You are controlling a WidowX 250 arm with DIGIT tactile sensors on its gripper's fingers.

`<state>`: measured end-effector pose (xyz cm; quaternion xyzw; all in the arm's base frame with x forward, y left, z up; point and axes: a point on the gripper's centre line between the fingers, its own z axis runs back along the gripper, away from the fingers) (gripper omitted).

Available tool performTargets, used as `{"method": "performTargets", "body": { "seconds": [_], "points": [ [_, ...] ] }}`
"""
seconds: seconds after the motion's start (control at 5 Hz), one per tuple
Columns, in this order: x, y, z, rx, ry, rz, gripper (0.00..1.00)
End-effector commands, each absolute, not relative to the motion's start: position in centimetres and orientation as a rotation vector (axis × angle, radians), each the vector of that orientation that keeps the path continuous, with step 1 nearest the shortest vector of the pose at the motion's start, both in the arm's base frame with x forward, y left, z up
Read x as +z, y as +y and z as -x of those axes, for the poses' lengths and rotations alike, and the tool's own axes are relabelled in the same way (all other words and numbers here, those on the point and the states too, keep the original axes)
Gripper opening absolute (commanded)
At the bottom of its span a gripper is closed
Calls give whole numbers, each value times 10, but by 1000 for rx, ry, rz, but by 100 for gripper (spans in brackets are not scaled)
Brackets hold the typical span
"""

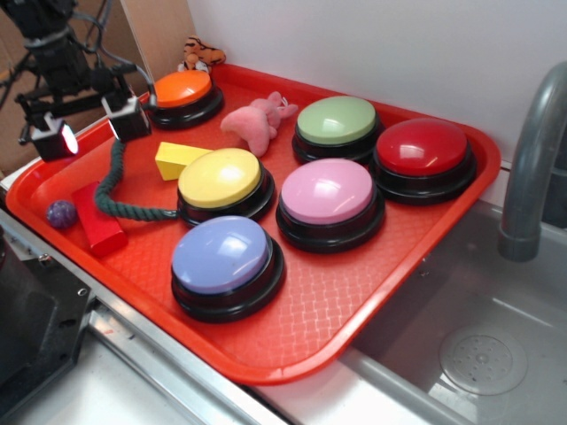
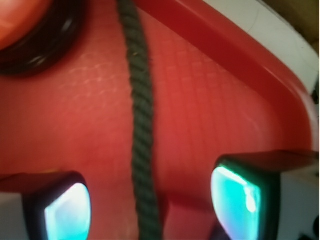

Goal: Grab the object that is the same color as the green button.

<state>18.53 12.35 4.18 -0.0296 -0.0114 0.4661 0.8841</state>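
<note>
The dark green twisted rope (image 1: pixel 113 190) lies curved on the red tray (image 1: pixel 372 292), left of the yellow button (image 1: pixel 220 177). In the wrist view the rope (image 2: pixel 140 120) runs top to bottom between my two fingers. My gripper (image 1: pixel 92 135) hovers above the rope's upper end with its jaws wide apart and nothing held; in the wrist view my gripper (image 2: pixel 150 210) straddles the rope. The pale green button (image 1: pixel 337 122) sits at the tray's back, right of a pink plush.
An orange button (image 1: pixel 182 90), red button (image 1: pixel 423 147), pink button (image 1: pixel 327 191) and lavender button (image 1: pixel 221 255) stand on the tray. A yellow block (image 1: pixel 177 159), red block (image 1: pixel 97 220), purple ball (image 1: pixel 61 213) and pink plush (image 1: pixel 257 120) lie nearby. A faucet (image 1: pixel 532 159) and sink are at right.
</note>
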Motion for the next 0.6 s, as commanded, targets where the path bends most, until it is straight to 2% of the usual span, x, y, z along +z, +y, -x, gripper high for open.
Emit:
{"method": "performTargets", "body": {
  "seconds": [0.0, 0.2, 0.4],
  "points": [
    [21, 140, -189, 1050, -88, 38, 100],
    [15, 136, -192, 1054, -98, 41, 31],
    [14, 137, -191, 1041, -89, 43, 0]
  ]
}}
